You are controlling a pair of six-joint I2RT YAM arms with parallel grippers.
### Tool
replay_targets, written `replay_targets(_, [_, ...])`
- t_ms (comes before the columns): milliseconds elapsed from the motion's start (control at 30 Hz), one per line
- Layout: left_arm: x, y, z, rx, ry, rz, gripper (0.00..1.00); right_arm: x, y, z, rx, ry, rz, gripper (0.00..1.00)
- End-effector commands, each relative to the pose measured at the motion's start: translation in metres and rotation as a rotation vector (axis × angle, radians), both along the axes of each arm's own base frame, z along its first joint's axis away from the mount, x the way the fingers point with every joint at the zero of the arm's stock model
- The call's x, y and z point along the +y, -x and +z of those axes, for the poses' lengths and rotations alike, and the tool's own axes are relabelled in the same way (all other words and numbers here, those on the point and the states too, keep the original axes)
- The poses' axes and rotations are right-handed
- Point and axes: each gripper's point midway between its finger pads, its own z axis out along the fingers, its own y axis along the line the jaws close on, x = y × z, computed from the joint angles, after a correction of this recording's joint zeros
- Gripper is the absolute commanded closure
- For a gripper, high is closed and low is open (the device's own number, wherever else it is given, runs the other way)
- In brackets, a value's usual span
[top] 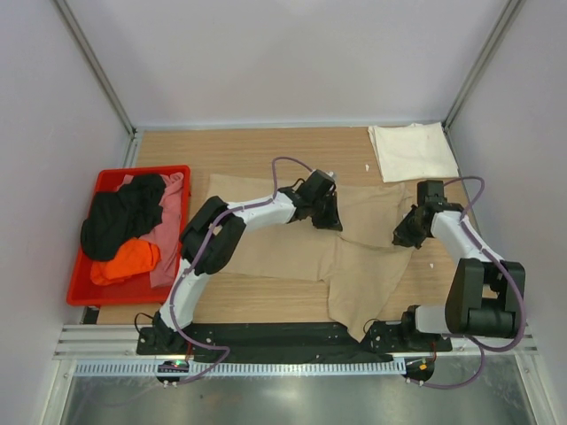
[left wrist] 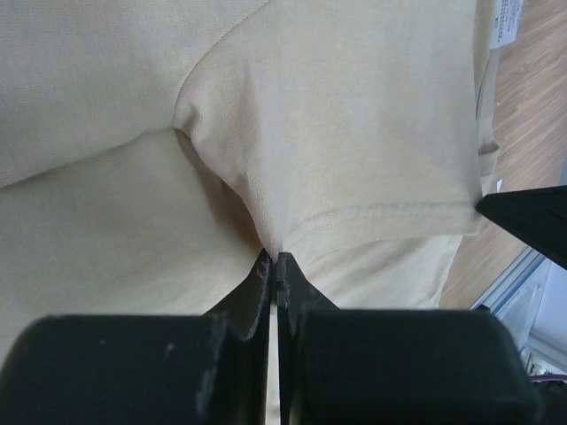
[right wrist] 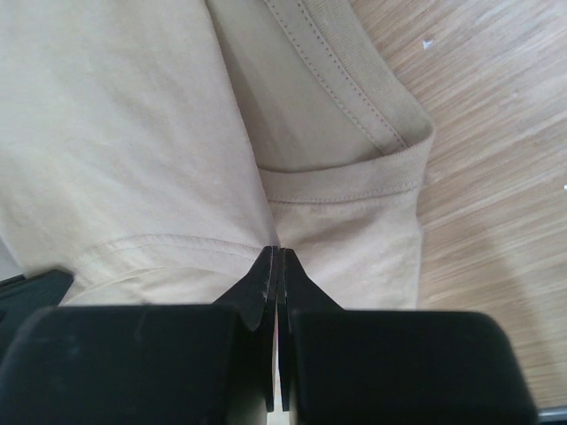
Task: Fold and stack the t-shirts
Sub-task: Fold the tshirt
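A tan t-shirt (top: 283,248) lies spread across the middle of the wooden table. My left gripper (top: 331,220) is down on its middle, and in the left wrist view its jaws (left wrist: 273,258) are shut on a puckered fold of the tan cloth (left wrist: 337,133) by a sleeve hem. My right gripper (top: 406,237) sits on the shirt's right side. There its jaws (right wrist: 281,252) are shut on tan cloth (right wrist: 133,133) just below a stitched hem. A folded cream-white t-shirt (top: 412,150) rests at the back right corner.
A red bin (top: 142,171) stands at the left edge, holding a black t-shirt (top: 120,217), an orange one (top: 124,261) and a pink one (top: 168,239). Bare wood (right wrist: 496,177) shows right of the tan shirt. White walls enclose the table.
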Motion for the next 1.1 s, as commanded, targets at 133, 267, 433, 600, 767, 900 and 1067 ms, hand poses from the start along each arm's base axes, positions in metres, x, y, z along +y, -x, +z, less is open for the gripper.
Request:
replay_targets(133, [-0.001, -0.003, 0.015, -0.006, -0.024, 0.008, 1.00, 0.003, 0.007, 0.018, -0.047, -0.024, -0.104, 0.99])
replay_targets(267, [0.003, -0.004, 0.020, -0.003, -0.030, 0.033, 1.00, 0.001, 0.010, 0.017, -0.040, -0.012, -0.120, 0.99])
replay_targets(433, [0.006, -0.001, 0.025, 0.013, -0.038, 0.045, 1.00, 0.001, 0.012, 0.018, -0.042, -0.013, -0.122, 0.99])
replay_targets(600, [0.009, -0.001, 0.030, 0.004, -0.037, 0.052, 1.00, -0.006, 0.013, 0.019, -0.045, 0.024, -0.127, 0.99])
replay_targets(767, [0.008, 0.000, 0.031, 0.005, -0.033, 0.045, 1.00, -0.004, 0.016, 0.017, -0.037, 0.020, -0.119, 0.99])
replay_targets(900, [0.008, 0.001, 0.029, 0.016, -0.036, 0.045, 1.00, -0.003, 0.020, 0.012, -0.041, 0.013, -0.120, 0.99])
replay_targets(1067, [0.017, 0.003, 0.015, 0.028, -0.095, 0.059, 1.00, -0.004, 0.029, 0.000, -0.025, 0.026, -0.118, 0.99])
